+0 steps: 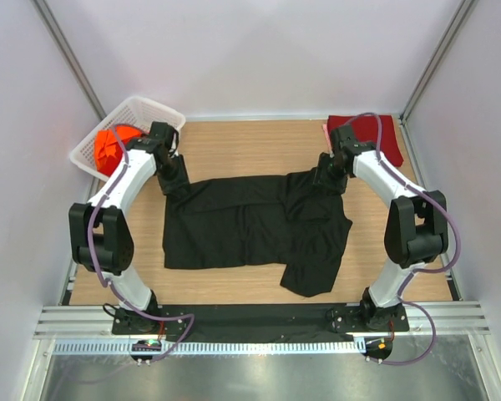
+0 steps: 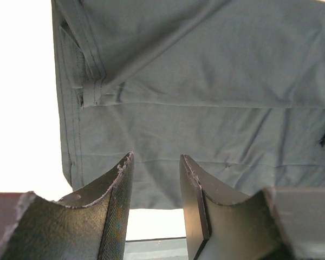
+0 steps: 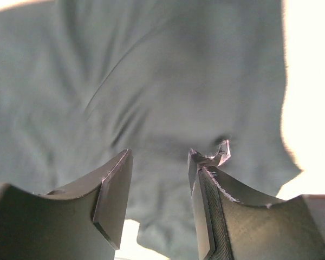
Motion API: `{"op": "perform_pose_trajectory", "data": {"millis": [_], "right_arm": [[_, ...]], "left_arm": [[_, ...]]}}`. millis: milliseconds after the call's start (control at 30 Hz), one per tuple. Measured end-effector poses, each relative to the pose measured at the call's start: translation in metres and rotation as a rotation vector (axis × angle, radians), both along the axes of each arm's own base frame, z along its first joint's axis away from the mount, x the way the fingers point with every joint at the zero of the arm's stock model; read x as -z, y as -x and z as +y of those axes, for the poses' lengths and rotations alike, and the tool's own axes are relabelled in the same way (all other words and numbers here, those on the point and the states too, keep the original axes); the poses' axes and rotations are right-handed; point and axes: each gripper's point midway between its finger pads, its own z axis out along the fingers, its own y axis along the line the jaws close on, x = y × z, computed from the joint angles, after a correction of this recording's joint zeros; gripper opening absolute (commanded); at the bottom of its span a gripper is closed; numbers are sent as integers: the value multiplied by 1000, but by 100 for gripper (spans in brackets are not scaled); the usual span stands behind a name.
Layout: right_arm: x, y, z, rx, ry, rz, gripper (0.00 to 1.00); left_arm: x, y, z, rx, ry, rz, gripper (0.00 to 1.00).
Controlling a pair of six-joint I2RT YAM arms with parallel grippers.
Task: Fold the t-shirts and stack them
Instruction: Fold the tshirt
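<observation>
Both spread open, nothing pinched: left gripper (image 2: 156,158) is at the far left corner of the black shirt (image 1: 250,225), right gripper (image 3: 160,154) at its far right, shirt lying on the desk (image 1: 250,146).

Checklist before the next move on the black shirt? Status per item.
1. Left claw empty: ok, jaws apart, nothing between.
2. Right claw empty: ok, jaws apart, nothing between.
3. Black shirt lying flat: not ok, right side rumpled.
4. Red shirt clear of the black one: cannot tell, right arm covers the gap.
5. Orange shirts inside basket: ok.
</observation>
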Motion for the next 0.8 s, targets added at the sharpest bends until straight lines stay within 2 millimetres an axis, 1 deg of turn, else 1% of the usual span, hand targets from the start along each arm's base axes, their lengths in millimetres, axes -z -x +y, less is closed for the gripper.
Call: {"op": "perform_pose_trajectory", "data": {"millis": [33,100,167,200,333,400,467,533,700,800], "right_arm": [[-2,-10,-13,34,45,-22,53],[-2,-25,-24,63,101,-45,54],[3,-35,-27,65,140,-50,55],[6,-37,-27,59,158,-46,55],[19,-26,-30,30,235,-13,56],[24,-21,-32,17,263,-3,56],[26,-18,-33,7,277,7,56],[26,-18,-33,-4,282,6,57],[29,-19,-31,-19,293,4,57],[36,-17,-29,-26,297,19,57]], "left_arm": [[3,1,0,1,-1,9,41],[13,4,-1,5,-4,34,41],[25,10,-3,12,-19,68,44],[31,16,-4,18,-27,86,45],[63,49,-9,45,-67,181,45],[79,71,-8,36,-98,245,43],[89,86,-6,11,-114,290,42],[98,95,-2,-30,-132,317,42],[115,110,4,-121,-154,356,44],[118,117,2,-164,-133,382,45]]}}
